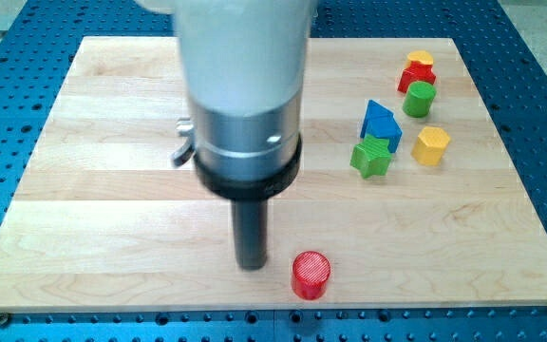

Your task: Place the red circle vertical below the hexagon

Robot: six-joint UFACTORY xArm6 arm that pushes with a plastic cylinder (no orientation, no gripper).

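The red circle (311,275) is a short red cylinder near the board's bottom edge, a little right of centre. The yellow hexagon (430,145) sits at the view's right, well above and to the right of the red circle. My tip (251,265) is the lower end of the dark rod; it rests on the board just left of the red circle, with a small gap between them. The arm's large grey and white body hides the board's upper middle.
A blue block (380,123) and a green star (371,158) sit left of the hexagon. A green cylinder (419,98), a red block (417,76) and a small yellow block (419,60) cluster at the top right. The wooden board (103,209) lies on a blue perforated table.
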